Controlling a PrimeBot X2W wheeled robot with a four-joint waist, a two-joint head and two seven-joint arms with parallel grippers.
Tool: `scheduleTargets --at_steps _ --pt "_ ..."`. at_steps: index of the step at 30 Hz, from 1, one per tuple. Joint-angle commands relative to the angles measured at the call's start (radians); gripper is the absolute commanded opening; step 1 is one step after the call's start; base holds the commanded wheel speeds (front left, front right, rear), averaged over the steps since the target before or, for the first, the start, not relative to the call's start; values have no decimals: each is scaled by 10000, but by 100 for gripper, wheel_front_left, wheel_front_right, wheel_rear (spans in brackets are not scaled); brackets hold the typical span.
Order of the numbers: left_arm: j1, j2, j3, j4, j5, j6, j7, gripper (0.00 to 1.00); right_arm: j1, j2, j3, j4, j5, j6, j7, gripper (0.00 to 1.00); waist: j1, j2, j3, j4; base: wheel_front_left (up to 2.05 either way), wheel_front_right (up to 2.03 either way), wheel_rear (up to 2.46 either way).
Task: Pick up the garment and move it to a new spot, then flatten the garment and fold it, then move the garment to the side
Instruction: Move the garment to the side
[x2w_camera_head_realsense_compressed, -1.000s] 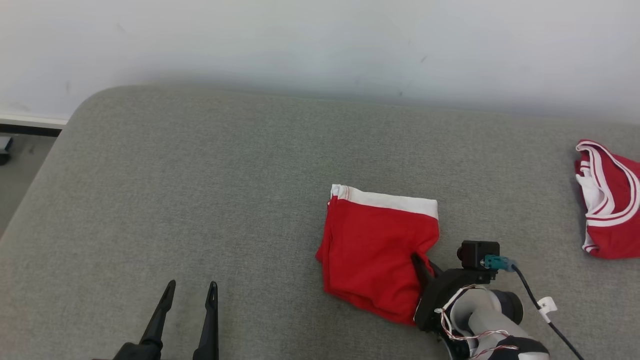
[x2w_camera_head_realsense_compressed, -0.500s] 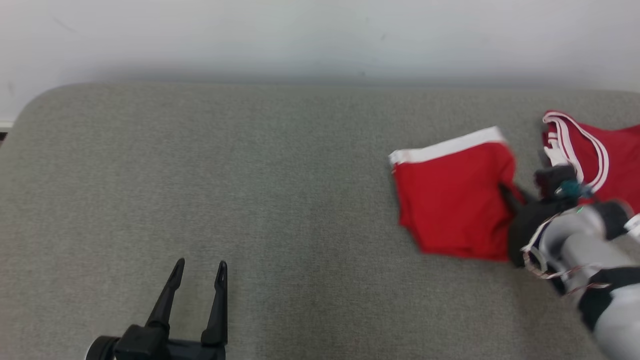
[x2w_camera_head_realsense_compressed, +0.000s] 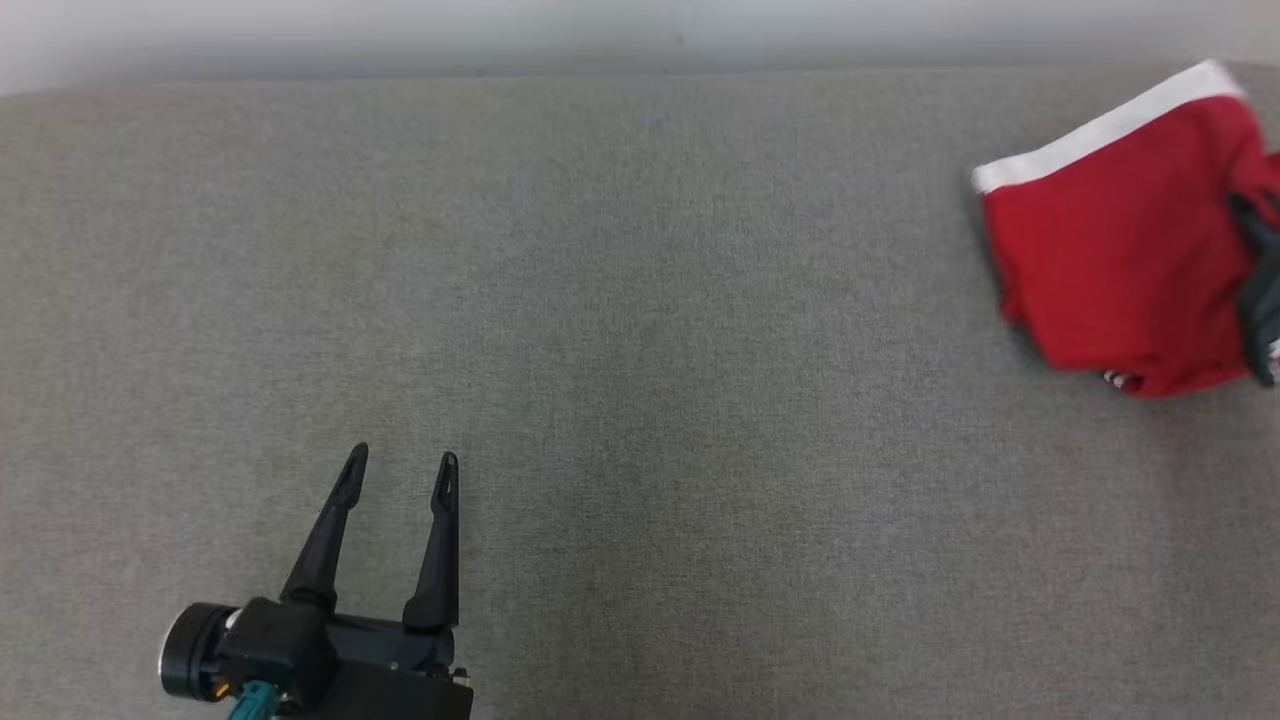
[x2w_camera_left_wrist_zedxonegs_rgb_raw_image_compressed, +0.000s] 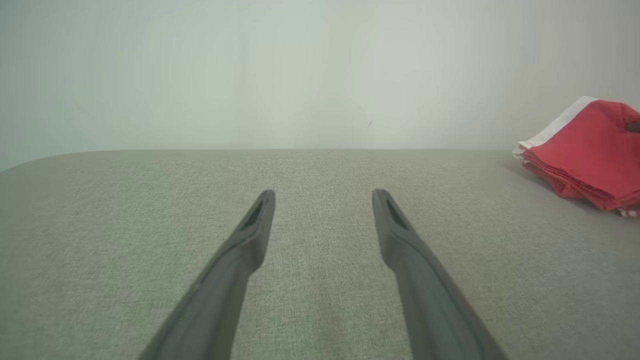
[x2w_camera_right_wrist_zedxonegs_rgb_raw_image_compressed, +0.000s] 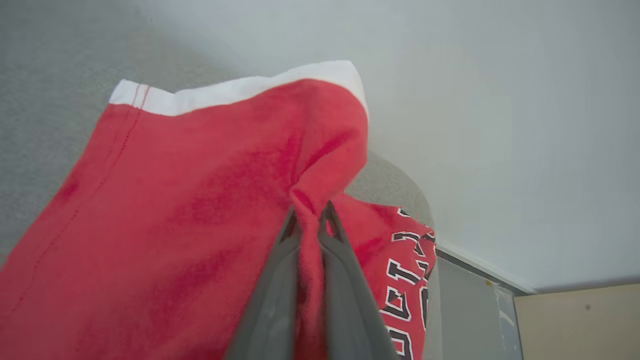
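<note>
Black block letters (x2w_camera_right_wrist_zedxonegs_rgb_raw_image_compressed: 400, 272) edged in white stand on red cloth (x2w_camera_right_wrist_zedxonegs_rgb_raw_image_compressed: 372, 240), partly hidden and not readable as a word.

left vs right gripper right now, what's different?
The left gripper has its fingers spread apart; the right gripper has its fingers pinched together. The left gripper holds nothing, over bare grey cushion; the right gripper is shut on a fold of the red garment. In the head view, the left gripper is at lower left, the right gripper at the far right edge. Shared: two long dark fingers each.
</note>
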Motion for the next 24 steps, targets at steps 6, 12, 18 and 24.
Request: scheduleTargets --at_steps 6,12,18,24 --pt "-238 -5 48 -197 131 13 -13 100 -744 -1075 442 -99 532 -23 366 0 -2 -2 520 -226 0 0 0" --pt "-391 20 -7 -309 129 13 -13 100 -943 -1562 731 13 612 -23 440 0 -2 -2 706 -232 0 0 0" --pt "-489 123 -17 -392 146 13 -13 100 -1246 -1708 981 175 481 -23 315 0 -2 -2 877 -227 0 0 0" --pt "-549 153 -27 -412 171 13 -13 100 -1451 -1565 1193 491 278 -23 111 0 -2 -2 979 -134 0 0 0"
